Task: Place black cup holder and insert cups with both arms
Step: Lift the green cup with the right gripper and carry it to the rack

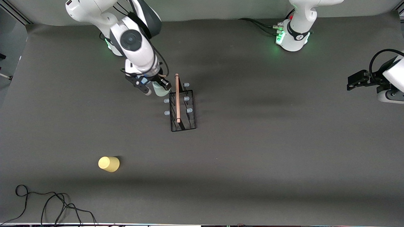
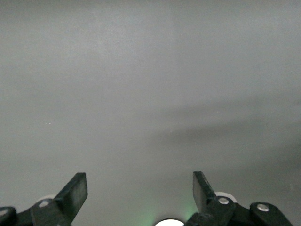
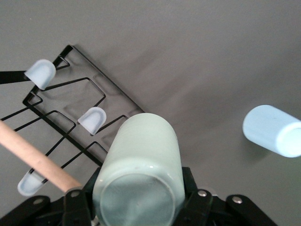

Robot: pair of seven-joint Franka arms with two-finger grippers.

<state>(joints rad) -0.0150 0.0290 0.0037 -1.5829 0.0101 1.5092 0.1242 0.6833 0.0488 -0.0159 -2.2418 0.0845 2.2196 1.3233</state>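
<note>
Rack (image 1: 183,108) standing upright in the middle of the table is the landmark for everything else. The right gripper (image 1: 155,87) is closed on the green cup (image 3: 137,174) and holds it just beside the rack's corner toward the robots' bases, on the right arm's side.

To seat the cup well, I judge its open mouth should be turned toward one pale-tipped peg (image 3: 91,119) on that side and lined up with the peg before it slides on. The grip should stay firm until the cup sits, then let go gently so the light wire frame does not shift.

The wooden handle (image 1: 177,97) along the top of the rack lies close to the gripper and could be knocked if the approach comes too high. The neighbouring pegs are close together, so a crooked cup might catch two tips.

A blue cup (image 3: 273,131) shows in the right wrist view, near the rack; its exact spot I cannot tell. The yellow cup (image 1: 109,164) sits well apart from the rack, nearer the front camera, toward the right arm's end.

The left gripper (image 2: 140,195) waits well away from the rack, fingers spread wide and empty.
</note>
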